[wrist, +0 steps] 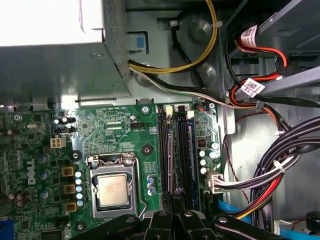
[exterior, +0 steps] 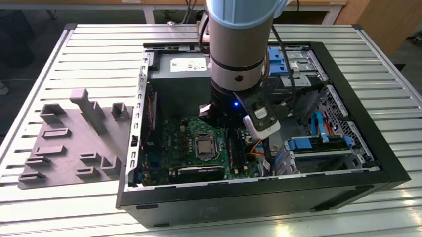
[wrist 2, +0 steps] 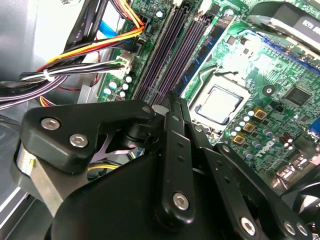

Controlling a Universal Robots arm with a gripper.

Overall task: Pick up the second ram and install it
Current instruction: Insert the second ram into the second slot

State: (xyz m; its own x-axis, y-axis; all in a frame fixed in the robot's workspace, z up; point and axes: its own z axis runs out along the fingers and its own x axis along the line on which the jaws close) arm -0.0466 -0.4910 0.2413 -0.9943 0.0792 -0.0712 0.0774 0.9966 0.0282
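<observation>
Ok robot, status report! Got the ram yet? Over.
Hand low over the memory slots. Second ram: not held. One ram stick already seated. Cables beside the slots, not across.

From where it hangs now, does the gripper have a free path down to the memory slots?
Probably yes: the gripper sits right above the memory slots, with the cable bundle off to the side, not across them.

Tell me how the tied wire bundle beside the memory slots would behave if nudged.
The wire bundle would probably bend aside, then spring back: it runs in loose curves. A tie suggests the wires would shift together. One end plugs into the white connector, so a hard shove might strain it.
</observation>
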